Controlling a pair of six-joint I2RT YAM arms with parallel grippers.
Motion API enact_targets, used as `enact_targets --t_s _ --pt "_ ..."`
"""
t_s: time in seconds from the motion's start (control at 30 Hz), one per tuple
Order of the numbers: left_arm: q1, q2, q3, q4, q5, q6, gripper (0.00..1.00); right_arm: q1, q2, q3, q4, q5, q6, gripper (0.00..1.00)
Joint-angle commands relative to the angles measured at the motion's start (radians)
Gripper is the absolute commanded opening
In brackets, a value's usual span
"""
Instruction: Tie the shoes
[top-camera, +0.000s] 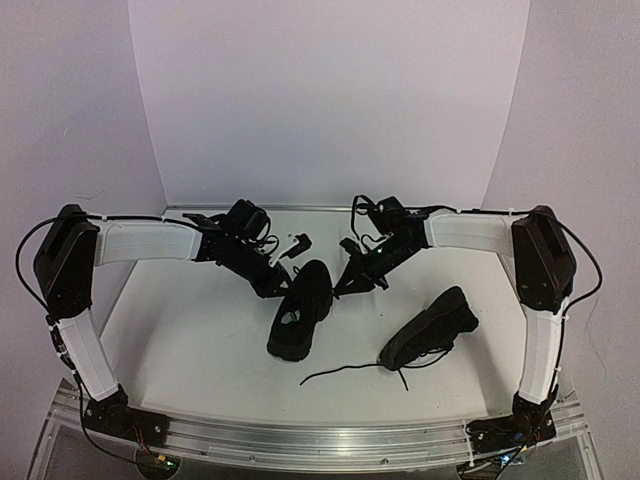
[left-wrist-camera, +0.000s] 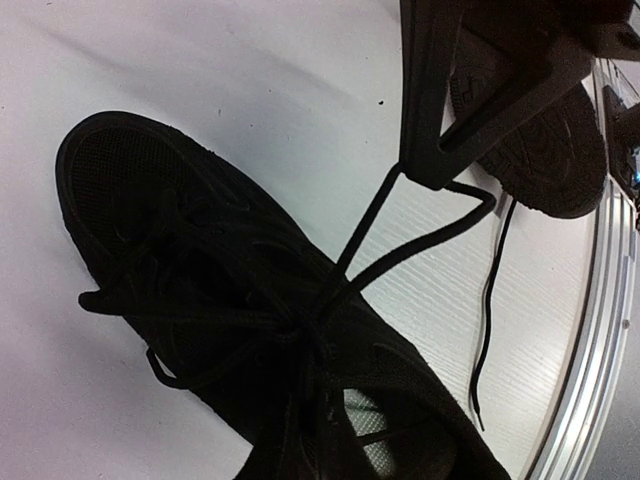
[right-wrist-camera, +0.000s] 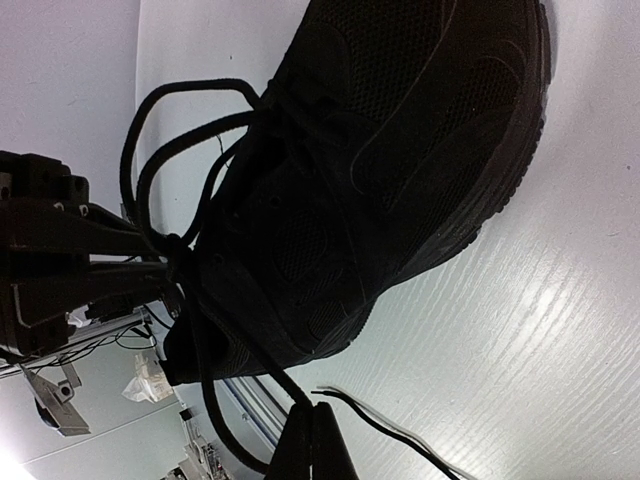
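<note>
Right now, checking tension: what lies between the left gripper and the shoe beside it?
Black lace stretched from left gripper to shoe, shown in left wrist view.

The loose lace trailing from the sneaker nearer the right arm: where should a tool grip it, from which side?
Near its free end, probably. The long thin black lace trails from the black low-top sneaker toward the left arm's side and lies flat and alone on the white table there, clear of the shoe. Come straight down from above, tool fingers straddling the strand.
</note>
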Motion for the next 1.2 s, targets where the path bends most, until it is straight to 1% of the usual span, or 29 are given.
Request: enact_targets --t_s 0.0,0.17,0.4,0.43,0.5,0.57,0.67,0.77,0.9,1.03,1.17 --pt "-0.006 -0.079 0.005 -0.025 -0.025 0.010 0.01 -0.002 -0.001 0.017 -0.003 0.019 -0.008 0.00" --pt "-0.004 -0.138 -0.060 -0.040 -0.050 0.000 0.00 -0.003 -0.001 0.019 -0.003 0.020 -0.008 0.00" --pt "-0.004 -0.159 -0.101 -0.061 -0.054 -0.006 0.00 -0.001 -0.005 0.013 -0.003 0.017 -0.008 0.00" --pt "-0.004 -0.159 -0.099 -0.061 -0.059 -0.006 0.02 0.000 -0.006 0.012 -0.003 0.016 -0.009 0.00" --pt "-0.003 -0.162 -0.080 -0.051 -0.061 -0.017 0.20 0.004 -0.008 0.012 -0.003 0.014 -0.009 0.00" --pt "-0.003 -0.162 -0.053 -0.026 -0.033 -0.045 0.34 0.011 -0.008 0.013 -0.003 0.014 -0.008 0.00" --pt "-0.003 -0.142 -0.012 0.016 0.035 -0.111 0.43 0.022 -0.005 0.014 -0.002 0.014 -0.006 0.00" --pt "-0.003 -0.101 0.020 0.058 0.094 -0.205 0.47 0.030 -0.005 0.016 -0.001 0.019 -0.003 0.00" --pt "0.003 -0.038 0.078 0.078 0.102 -0.305 0.49 0.032 -0.009 0.015 -0.001 0.023 -0.001 0.00" --pt "0.005 0.027 0.137 0.075 0.111 -0.369 0.50 0.031 -0.010 0.017 -0.001 0.022 -0.002 0.00" --pt "0.005 0.066 0.171 0.061 0.088 -0.396 0.49 0.031 -0.010 0.018 -0.001 0.022 -0.002 0.00"
